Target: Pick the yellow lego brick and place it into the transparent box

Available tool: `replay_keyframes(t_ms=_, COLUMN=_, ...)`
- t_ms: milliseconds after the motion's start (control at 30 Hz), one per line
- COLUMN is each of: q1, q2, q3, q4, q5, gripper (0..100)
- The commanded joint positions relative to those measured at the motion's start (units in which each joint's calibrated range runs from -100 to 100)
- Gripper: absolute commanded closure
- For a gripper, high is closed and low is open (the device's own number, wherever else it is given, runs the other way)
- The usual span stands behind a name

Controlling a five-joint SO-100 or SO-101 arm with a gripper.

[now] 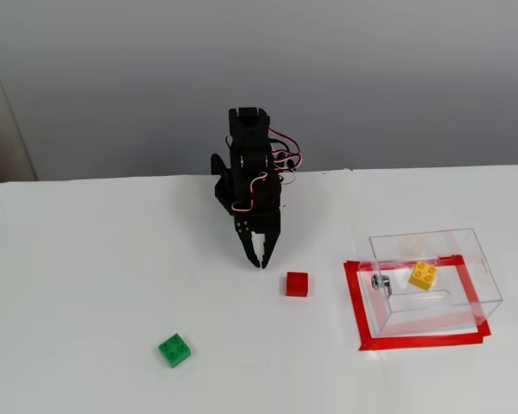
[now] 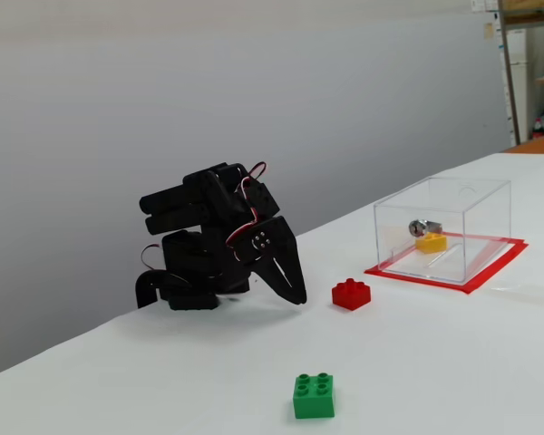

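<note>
The yellow lego brick (image 1: 423, 275) lies inside the transparent box (image 1: 466, 246), which stands on a red tape rectangle at the right; in the other fixed view the brick (image 2: 431, 242) shows through the box wall (image 2: 476, 213) next to the metal knob (image 2: 419, 226). My black gripper (image 1: 261, 258) is folded down near the arm's base, its tips close to the table, shut and empty; it shows in the other fixed view (image 2: 295, 294) as well. It is well left of the box.
A red brick (image 1: 297, 284) lies on the white table between gripper and box, also visible in the other fixed view (image 2: 351, 294). A green brick (image 1: 174, 349) lies nearer the front left (image 2: 314, 396). Red tape (image 1: 419, 341) frames the box.
</note>
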Motion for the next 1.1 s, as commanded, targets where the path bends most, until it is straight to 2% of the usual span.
replay_keyframes(t_ms=0, q1=-1.6, q2=-0.4, q3=0.4, q4=-1.1, q5=-0.2, gripper=99)
replay_keyframes(t_ms=1067, q1=-4.6, q2=-0.4, q3=0.4, q4=-1.1, q5=0.2, gripper=99)
